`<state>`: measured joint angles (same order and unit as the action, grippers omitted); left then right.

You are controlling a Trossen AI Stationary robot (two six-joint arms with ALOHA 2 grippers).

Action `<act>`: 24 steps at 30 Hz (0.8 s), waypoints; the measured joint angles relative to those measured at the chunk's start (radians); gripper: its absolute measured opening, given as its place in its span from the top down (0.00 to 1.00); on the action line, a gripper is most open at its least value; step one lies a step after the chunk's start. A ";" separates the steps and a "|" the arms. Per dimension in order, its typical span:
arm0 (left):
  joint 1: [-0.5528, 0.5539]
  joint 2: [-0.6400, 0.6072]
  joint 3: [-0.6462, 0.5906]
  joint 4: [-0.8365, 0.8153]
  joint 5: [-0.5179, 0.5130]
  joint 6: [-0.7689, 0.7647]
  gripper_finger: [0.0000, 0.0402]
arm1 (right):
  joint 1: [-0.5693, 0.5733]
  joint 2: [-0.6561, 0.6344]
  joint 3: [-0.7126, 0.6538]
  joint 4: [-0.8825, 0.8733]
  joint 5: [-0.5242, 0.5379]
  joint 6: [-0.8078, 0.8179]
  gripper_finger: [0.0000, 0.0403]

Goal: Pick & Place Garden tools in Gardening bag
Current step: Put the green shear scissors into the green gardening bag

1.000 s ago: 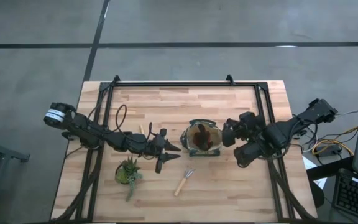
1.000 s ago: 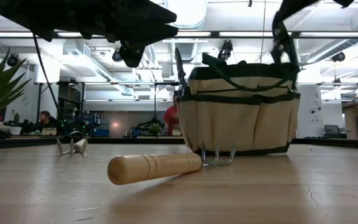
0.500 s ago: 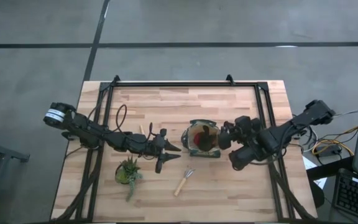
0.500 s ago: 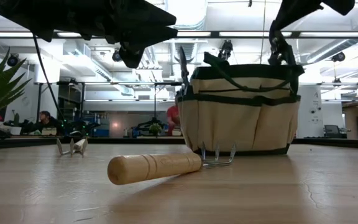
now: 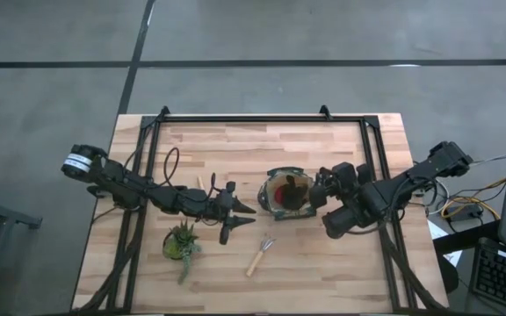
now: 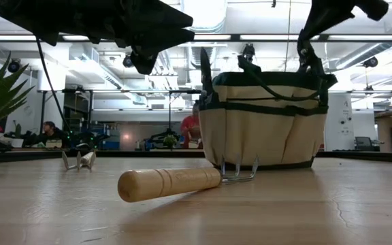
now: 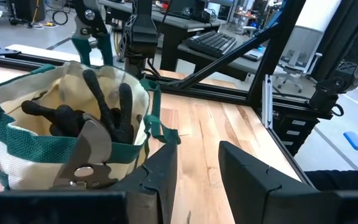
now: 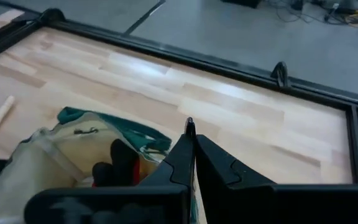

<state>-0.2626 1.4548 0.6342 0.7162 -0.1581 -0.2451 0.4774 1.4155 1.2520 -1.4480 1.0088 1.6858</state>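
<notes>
while the right pincer sits closed at the rim of the gardening bag, holding nothing, the bag stands right of the bench's middle with black-and-red gloves inside. the left pincer hovers open and empty left of the bag, above a wooden-handled rake; another wooden-handled tool lies farther back.

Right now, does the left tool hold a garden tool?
No, the left tool is open and empty, with only bare table between its fingers.
</notes>
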 joint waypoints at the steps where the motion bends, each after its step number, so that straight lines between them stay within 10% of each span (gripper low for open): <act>1: 0.000 0.000 0.000 0.000 0.000 0.000 0.70 | 0.000 0.000 -0.009 0.000 0.014 0.013 0.98; 24: 0.000 0.000 0.000 -0.006 0.000 0.001 0.70 | -0.028 0.000 -0.244 0.290 0.140 0.030 0.98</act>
<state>-0.2626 1.4548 0.6342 0.7104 -0.1581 -0.2436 0.4496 1.4155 1.0076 -1.1583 1.1488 1.7159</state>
